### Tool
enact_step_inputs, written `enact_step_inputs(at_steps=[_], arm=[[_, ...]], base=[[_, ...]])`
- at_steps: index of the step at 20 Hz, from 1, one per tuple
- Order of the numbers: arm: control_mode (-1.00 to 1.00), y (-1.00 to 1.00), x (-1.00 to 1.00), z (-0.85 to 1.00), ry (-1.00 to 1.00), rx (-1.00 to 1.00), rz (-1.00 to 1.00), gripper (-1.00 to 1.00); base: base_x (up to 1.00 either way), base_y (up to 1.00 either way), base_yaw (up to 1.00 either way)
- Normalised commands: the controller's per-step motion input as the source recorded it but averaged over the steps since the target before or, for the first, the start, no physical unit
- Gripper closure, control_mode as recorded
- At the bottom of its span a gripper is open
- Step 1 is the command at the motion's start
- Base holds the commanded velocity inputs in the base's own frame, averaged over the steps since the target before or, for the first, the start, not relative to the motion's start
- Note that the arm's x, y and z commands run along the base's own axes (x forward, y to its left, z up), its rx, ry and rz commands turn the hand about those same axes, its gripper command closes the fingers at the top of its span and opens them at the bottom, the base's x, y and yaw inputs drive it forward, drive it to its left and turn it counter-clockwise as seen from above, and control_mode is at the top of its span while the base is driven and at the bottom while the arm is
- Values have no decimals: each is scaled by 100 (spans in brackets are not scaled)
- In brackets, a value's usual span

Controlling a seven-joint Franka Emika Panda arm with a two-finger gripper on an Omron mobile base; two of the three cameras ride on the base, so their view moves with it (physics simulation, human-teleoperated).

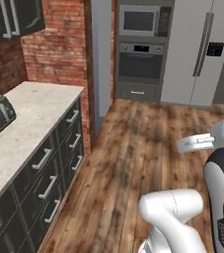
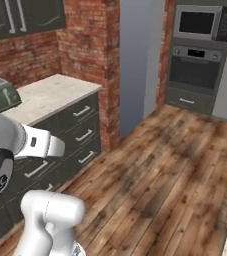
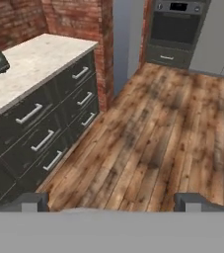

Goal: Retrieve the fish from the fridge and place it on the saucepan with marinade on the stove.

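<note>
The fridge (image 1: 202,49) is seen at the far end of the wooden floor (image 1: 133,148), just beside the built-in oven (image 1: 140,62) and the microwave (image 1: 139,21), and both of its doors are shut, so the fish is taken to be inside and cannot be seen. The gripper (image 3: 111,201) is held wide open over the floor, well apart from the fridge, and nothing is held in it. From the task alone, the fish is judged to be light, soft and probably slippery, so it should be taken across the middle of its slim body with a gentle squeeze. The shelf on which it lies cannot be told. The saucepan, the marinade and the stove are not to be made out here. At the left, the stone counter (image 1: 29,113) with dark drawers (image 1: 59,163) is cut off, and a toaster-like appliance (image 2: 2,94) is partly cropped.
</note>
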Motion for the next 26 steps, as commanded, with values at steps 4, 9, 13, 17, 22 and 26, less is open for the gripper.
enact_step_inputs(at_steps=[4,9,13,17,22,26], arm=[[100,0,0,0,0,0,0,-100],[100,0,0,0,0,0,0,-100],[100,0,0,0,0,0,0,-100],[100,0,0,0,0,0,0,-100],[100,0,0,0,0,0,0,-100],[100,0,0,0,0,0,0,-100]], base=[[19,-11,-58],[93,7,-30],[100,0,-13],[100,-1,-9],[100,-17,-5],[100,-42,0]])
